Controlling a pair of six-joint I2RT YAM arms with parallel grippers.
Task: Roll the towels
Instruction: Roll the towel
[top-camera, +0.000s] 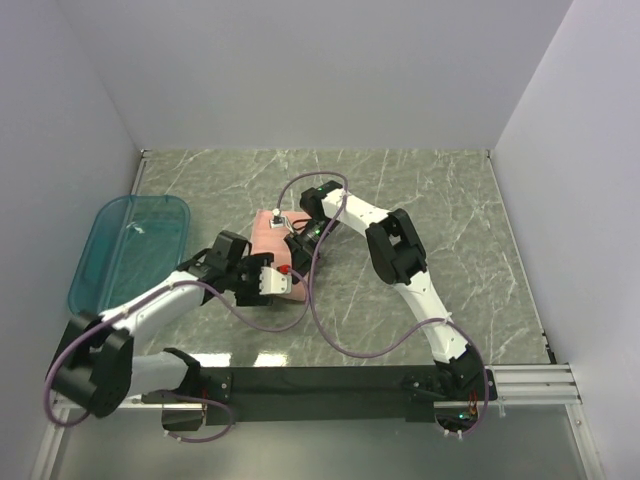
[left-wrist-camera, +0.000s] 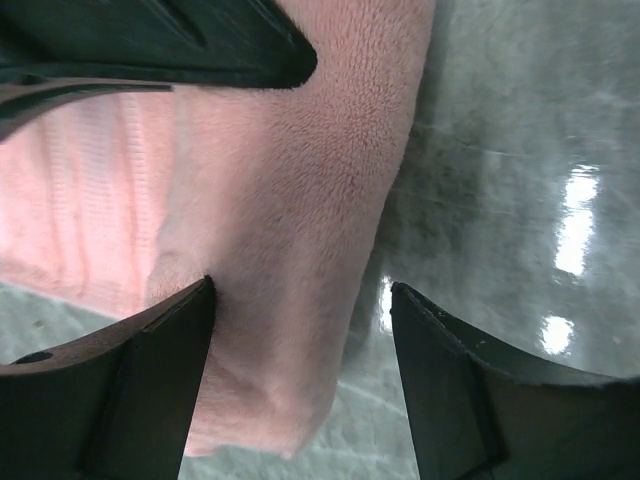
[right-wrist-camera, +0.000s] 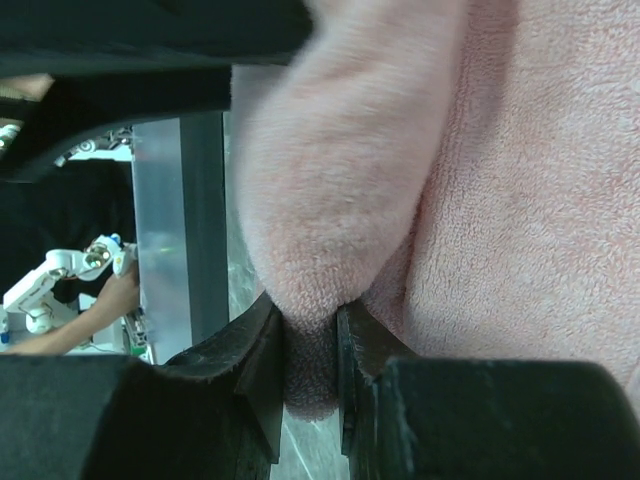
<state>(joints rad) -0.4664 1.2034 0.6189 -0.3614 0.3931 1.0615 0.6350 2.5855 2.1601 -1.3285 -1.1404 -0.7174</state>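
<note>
On the table (top-camera: 450, 200), right jaws pinch the pink towel (right-wrist-camera: 520, 200).

Bunched salmon-pink towel (top-camera: 265, 235) on table (top-camera: 450, 200)

I was operating in a robot lab: plain white walls (top-camera: 320, 70) boxed in the marble-pattern table (top-camera: 470, 220), the two arms (top-camera: 400, 255) stood on an aluminium rail (top-camera: 535, 383), and behind it another white robot arm (right-wrist-camera: 60, 265) stood near a person (right-wrist-camera: 100, 310).
</note>
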